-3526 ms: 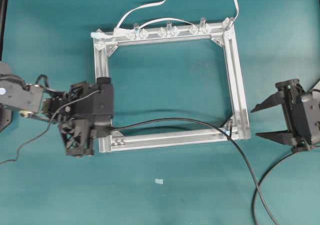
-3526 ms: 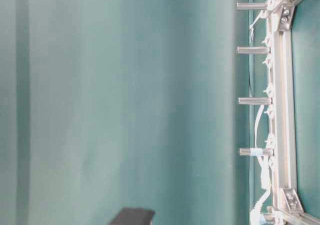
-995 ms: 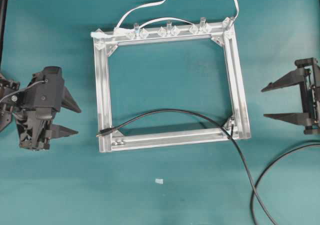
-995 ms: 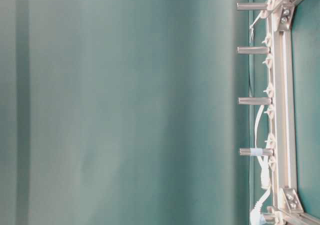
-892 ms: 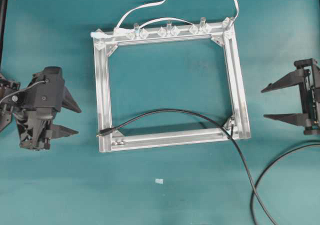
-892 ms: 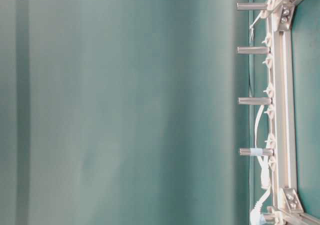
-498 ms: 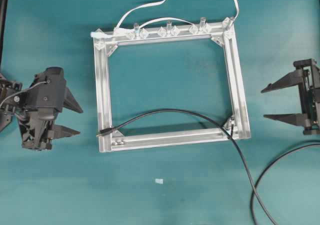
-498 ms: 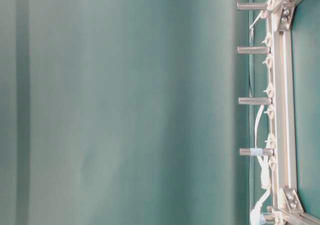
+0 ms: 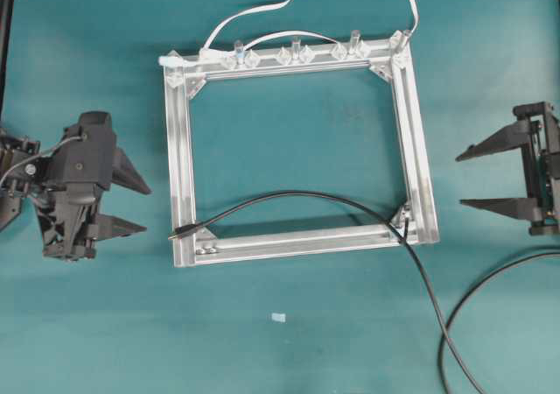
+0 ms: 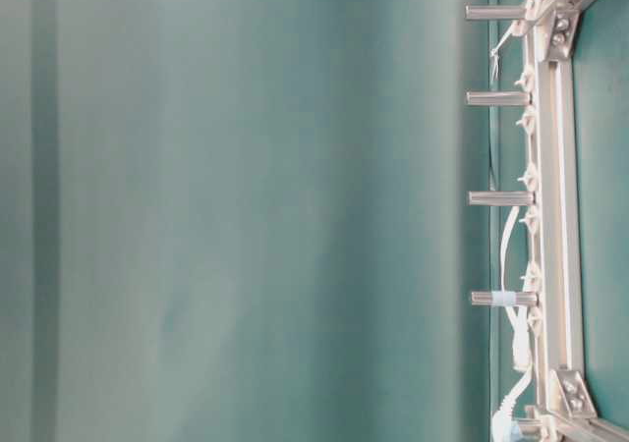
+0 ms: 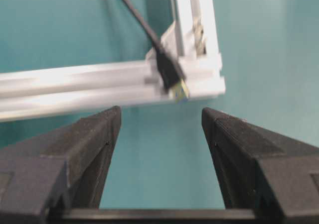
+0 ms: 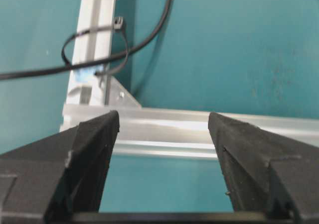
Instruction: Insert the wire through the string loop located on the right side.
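Note:
The wire (image 9: 297,195) is a thin black cable that arcs across the inside of the aluminium frame (image 9: 179,149). Its plug (image 9: 182,231) lies free on the frame's near left corner, its metallic tip (image 11: 180,90) poking past the rail. At the near right corner stands the string loop (image 9: 403,221), a thin loop (image 12: 94,35) with a light-blue speck at its foot. The wire (image 12: 149,37) appears to run through it. My left gripper (image 9: 144,207) is open just left of the plug (image 11: 172,77), holding nothing. My right gripper (image 9: 459,181) is open to the right of the frame, also holding nothing.
A flat white cable (image 9: 254,13) and clear clips (image 9: 293,55) run along the frame's far rail, with upright posts (image 10: 496,98). The black wire's slack (image 9: 451,341) curls at the near right. A small pale scrap (image 9: 278,317) lies near the front.
The left gripper let go of the plug, opened and drew back left, then edged slightly right. The right gripper backed off to the right. The plug stays on the near left corner.

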Controlling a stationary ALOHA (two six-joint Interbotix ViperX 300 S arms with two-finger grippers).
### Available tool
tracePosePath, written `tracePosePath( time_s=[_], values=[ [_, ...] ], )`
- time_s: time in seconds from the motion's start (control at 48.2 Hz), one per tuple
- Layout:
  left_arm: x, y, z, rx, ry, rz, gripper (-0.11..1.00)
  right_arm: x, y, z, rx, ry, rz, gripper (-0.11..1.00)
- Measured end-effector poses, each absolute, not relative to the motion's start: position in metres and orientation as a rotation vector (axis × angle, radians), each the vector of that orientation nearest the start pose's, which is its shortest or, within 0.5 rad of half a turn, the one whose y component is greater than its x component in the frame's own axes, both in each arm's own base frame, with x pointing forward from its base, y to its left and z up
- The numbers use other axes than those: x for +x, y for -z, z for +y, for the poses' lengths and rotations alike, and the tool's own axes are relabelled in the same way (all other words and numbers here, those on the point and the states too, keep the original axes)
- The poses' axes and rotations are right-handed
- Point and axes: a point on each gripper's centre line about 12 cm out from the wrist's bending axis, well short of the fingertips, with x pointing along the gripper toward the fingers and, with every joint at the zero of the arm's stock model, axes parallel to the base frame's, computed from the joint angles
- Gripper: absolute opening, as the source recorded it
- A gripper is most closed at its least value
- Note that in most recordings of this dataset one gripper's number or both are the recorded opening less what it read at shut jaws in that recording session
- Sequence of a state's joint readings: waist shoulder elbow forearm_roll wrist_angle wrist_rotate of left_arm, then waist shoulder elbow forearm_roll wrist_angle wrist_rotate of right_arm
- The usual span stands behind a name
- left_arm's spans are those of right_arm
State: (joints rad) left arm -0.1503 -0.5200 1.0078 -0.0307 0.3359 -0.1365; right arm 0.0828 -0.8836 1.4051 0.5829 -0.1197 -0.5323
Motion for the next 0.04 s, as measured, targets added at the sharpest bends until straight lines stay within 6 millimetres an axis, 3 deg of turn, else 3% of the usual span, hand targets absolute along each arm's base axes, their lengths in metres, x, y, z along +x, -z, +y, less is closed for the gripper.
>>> tracePosePath(
  time_s=[0.041],
  values=[
    [0.2469,-0.1921,-0.0378,-0.1,0.081,0.822,0.67,0.1755,-0.168,0.0066,0.015,-0.005,0.415,0.8]
  ],
)
